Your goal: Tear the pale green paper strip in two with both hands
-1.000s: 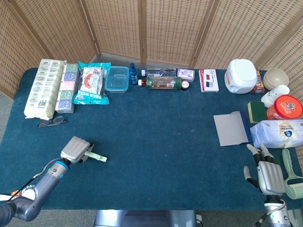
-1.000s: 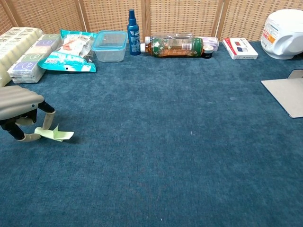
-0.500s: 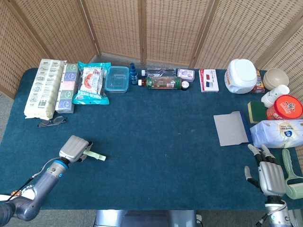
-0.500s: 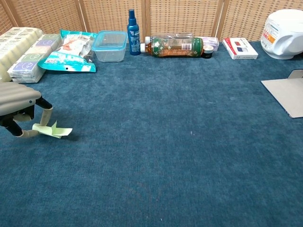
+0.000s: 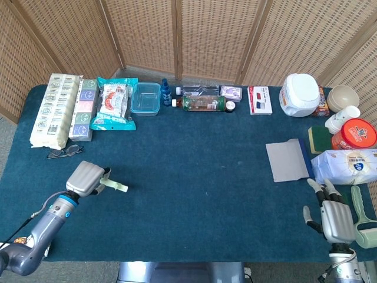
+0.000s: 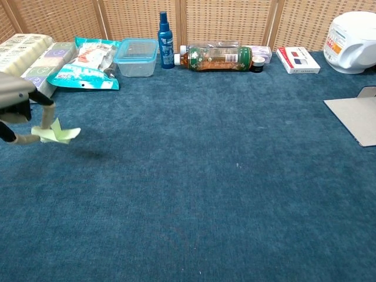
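The pale green paper strip [image 5: 114,186] is pinched in my left hand [image 5: 86,178] at the table's front left, and it hangs above the blue cloth with its free end pointing right. In the chest view the strip [image 6: 57,134] sits between the fingertips [image 6: 48,112] of that hand [image 6: 19,107], casting a faint shadow on the cloth below. My right hand [image 5: 334,218] hovers open at the front right corner, fingers spread, far from the strip. The chest view does not show it.
Glasses [image 5: 65,151] lie behind my left hand. Packets [image 5: 56,108], a clear box [image 5: 146,98] and bottles [image 5: 203,103] line the back edge. A grey sheet [image 5: 287,160], a white bag [image 5: 349,165] and a lint roller [image 5: 364,225] crowd the right side.
My left hand has lifted the strip off the cloth and drawn it back and to the left. The right hand has stayed put.
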### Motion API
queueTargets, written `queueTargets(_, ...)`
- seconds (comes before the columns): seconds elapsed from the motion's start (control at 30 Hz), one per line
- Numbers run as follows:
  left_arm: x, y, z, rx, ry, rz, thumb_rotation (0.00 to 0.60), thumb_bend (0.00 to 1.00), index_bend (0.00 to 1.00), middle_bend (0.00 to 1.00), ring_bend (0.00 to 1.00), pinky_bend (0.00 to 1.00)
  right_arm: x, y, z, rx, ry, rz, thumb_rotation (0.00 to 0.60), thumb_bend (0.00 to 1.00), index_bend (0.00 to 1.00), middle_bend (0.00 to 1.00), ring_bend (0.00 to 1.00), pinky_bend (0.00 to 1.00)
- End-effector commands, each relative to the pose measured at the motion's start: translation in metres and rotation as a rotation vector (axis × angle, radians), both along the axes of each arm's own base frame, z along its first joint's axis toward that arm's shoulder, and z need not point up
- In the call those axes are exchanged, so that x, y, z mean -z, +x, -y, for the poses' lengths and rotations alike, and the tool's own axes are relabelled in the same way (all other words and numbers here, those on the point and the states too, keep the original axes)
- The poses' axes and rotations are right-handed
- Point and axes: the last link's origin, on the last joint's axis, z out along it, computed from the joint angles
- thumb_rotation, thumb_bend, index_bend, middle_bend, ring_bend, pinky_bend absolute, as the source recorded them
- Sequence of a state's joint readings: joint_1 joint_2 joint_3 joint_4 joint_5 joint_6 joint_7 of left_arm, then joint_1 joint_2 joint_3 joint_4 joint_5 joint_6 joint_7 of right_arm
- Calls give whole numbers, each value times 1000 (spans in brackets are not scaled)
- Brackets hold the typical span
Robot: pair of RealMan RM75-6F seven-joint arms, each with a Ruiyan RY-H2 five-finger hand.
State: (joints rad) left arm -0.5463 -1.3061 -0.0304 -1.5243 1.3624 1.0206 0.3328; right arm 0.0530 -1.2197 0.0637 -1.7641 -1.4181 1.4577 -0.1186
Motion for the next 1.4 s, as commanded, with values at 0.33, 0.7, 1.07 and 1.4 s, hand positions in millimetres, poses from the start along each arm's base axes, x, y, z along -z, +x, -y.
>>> queueTargets(0.33, -53, 17, 15, 73, 6, 116, 600, 416, 662, 1000, 1000, 898, 9, 14, 9, -81, 33, 41, 600, 491, 139, 250, 57, 181)
queueTargets(0.7, -74, 35, 12, 132, -39, 150, 600, 418, 669, 1000, 1000, 903, 17, 34, 9, -174, 58, 142, 600, 491, 139, 254, 63, 192)
queueTargets(1.07, -55, 82, -14, 208, -152, 130, 600, 418, 669, 1000, 1000, 903, 29, 63, 28, -289, 84, 327, 600, 491, 139, 254, 69, 202)
queueTargets(1.4, -39, 126, -35, 248, -224, 114, 600, 418, 669, 1000, 1000, 903, 46, 82, 46, -339, 115, 479, 600, 492, 135, 245, 70, 202)
